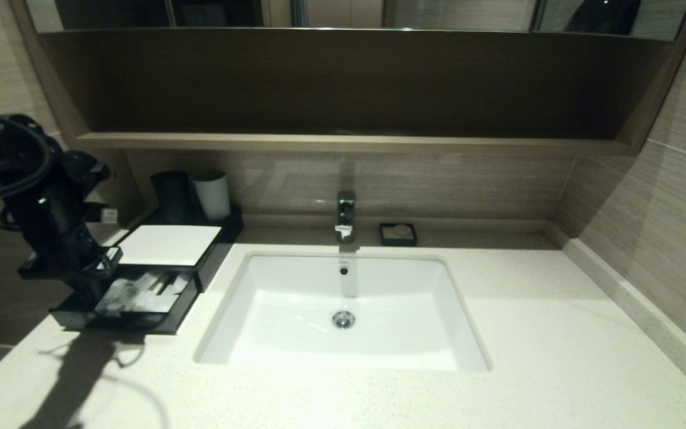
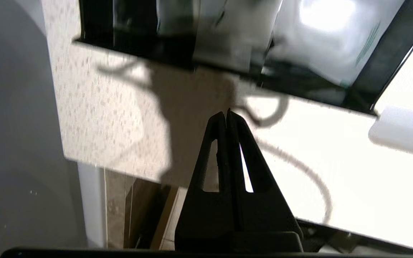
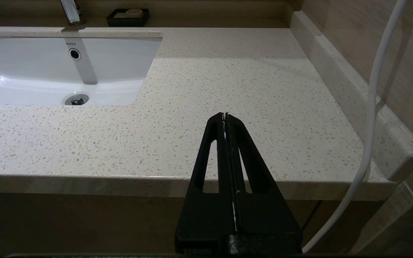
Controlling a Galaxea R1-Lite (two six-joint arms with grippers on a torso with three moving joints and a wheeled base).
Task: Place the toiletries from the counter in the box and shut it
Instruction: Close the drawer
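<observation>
My left gripper (image 2: 226, 114) is pinched shut with nothing in it. It hangs over the counter (image 2: 102, 118), just in front of the drawer (image 1: 122, 319) of the box (image 1: 167, 244). The drawer is pulled out toward me, and the toiletries (image 1: 140, 293) lie inside it, pointing front to back. I think I push straight back next; the way looks free. My right gripper (image 3: 226, 115) is shut too, parked by the counter's right edge.
</observation>
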